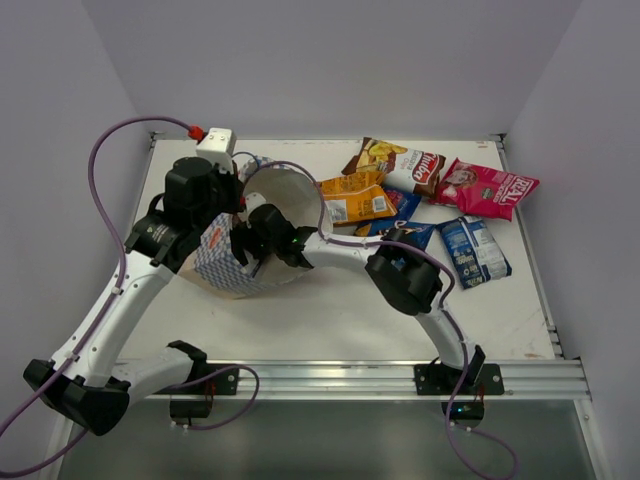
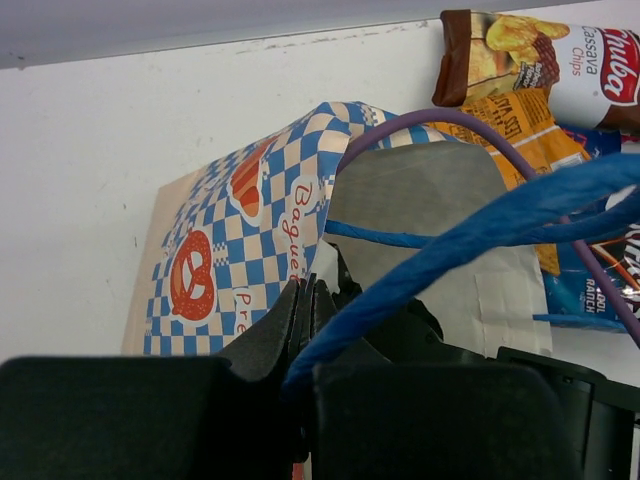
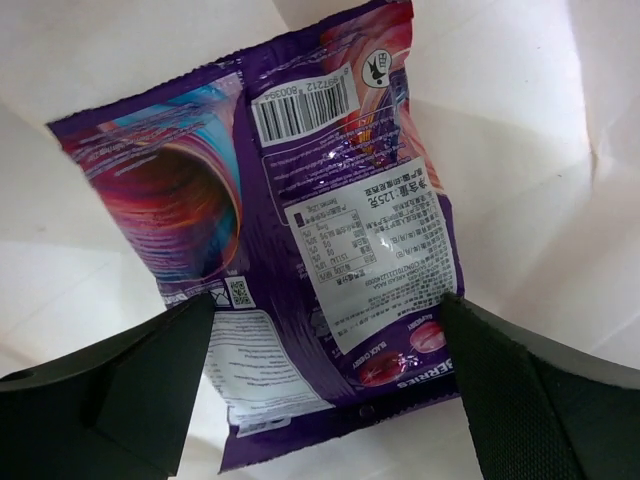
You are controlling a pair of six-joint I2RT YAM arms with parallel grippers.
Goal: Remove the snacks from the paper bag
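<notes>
One purple foil packet (image 3: 300, 230), light, slippery: I would pinch its 6 o'clock seam. Right fingers (image 3: 150, 380) wide; left fingers (image 2: 305, 310) clamp checkered paper bag's (image 2: 230, 240) blue string (image 2: 450, 240).

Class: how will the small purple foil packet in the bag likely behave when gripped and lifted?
The small purple foil packet likely crumples rather than staying stiff: its skin is visibly creased. Its glossy, glare-streaked film may slip from the open right gripper on closing. Flat and thin, it probably lifts lightly.
</notes>
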